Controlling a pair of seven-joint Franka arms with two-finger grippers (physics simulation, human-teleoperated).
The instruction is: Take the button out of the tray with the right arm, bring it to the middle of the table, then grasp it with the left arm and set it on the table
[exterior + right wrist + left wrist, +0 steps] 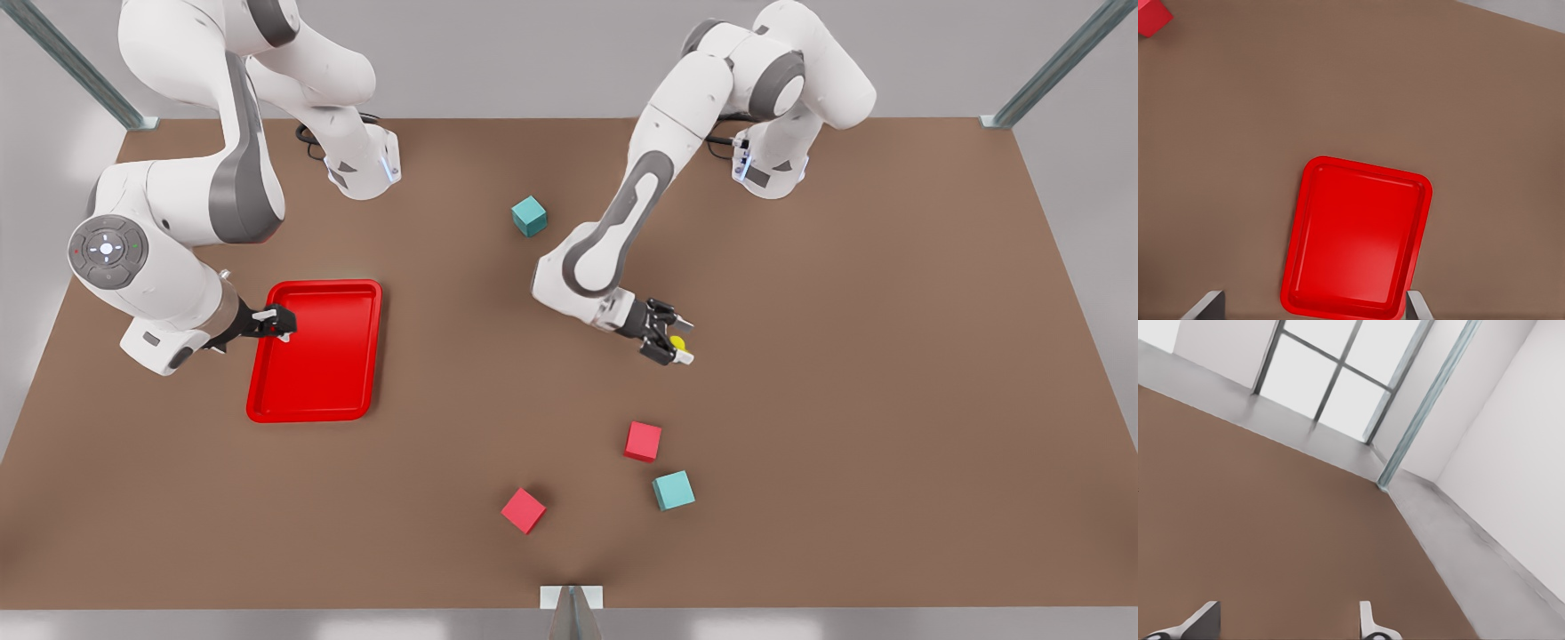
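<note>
Nearest the camera, two red cubes and a teal cube lie on the table, well to the front view's right of the tray. Beyond them, also right of the tray, the left gripper has its jaws open by the button. Over the tray's left rim hangs the right gripper, jaws spread and holding nothing. Farthest back sits another teal cube.
</note>
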